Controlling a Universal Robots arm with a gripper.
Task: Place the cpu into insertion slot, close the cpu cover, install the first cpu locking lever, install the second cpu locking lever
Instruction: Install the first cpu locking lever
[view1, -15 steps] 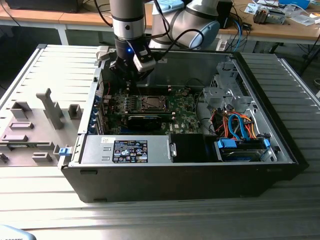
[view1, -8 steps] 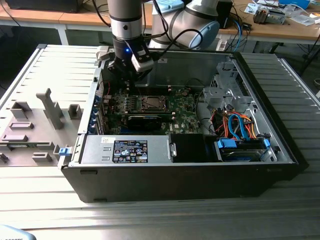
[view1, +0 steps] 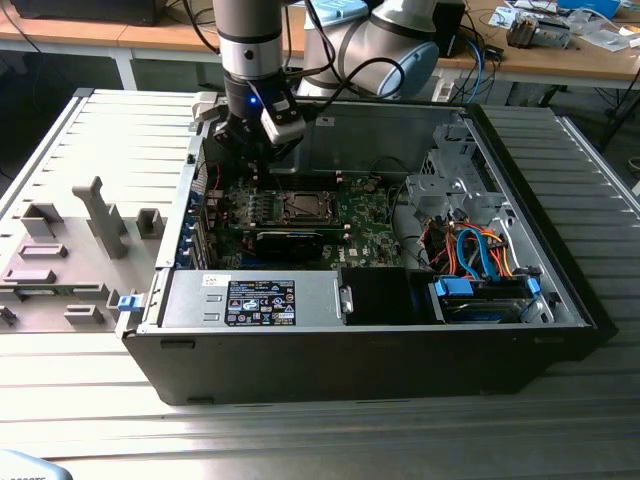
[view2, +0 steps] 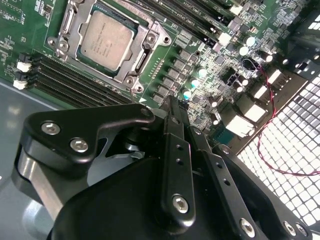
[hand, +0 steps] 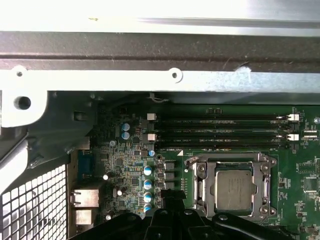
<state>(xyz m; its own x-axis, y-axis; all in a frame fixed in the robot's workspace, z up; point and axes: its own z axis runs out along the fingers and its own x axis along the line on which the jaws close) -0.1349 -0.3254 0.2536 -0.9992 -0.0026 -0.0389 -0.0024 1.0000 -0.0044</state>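
cpu: the cpu (view2: 107, 40) is already sitting flat in the insertion slot (view2: 75, 20), silver top facing up. Both wrist views show it square in its seat, so I'd call the placing step done.

insertion slot: it's on the green motherboard (view1: 365, 225) inside the open computer case (view1: 560, 290). In the exterior view that's around 12 o'clock from the long black card lying across the board.

cpu cover: the metal frame (hand: 260, 172) rings the chip in the first wrist view and looks folded down around it, window over the chip. Can't tell if it's fully pressed flat.

locking levers: a thin wire piece shows at the frame's corner near the memory slots (hand: 220, 131) in the first wrist view. Whether either lever is hooked, I can't say.

gripper: the gripper (view2: 172, 107) hangs over the board at about 10 to 11 o'clock from the socket in the exterior view, just beside it and not touching the chip.

jaws: pinched together to a narrow tip with nothing between them. My guess is that's so the tip can act as a pusher on small metal parts instead of grabbing.
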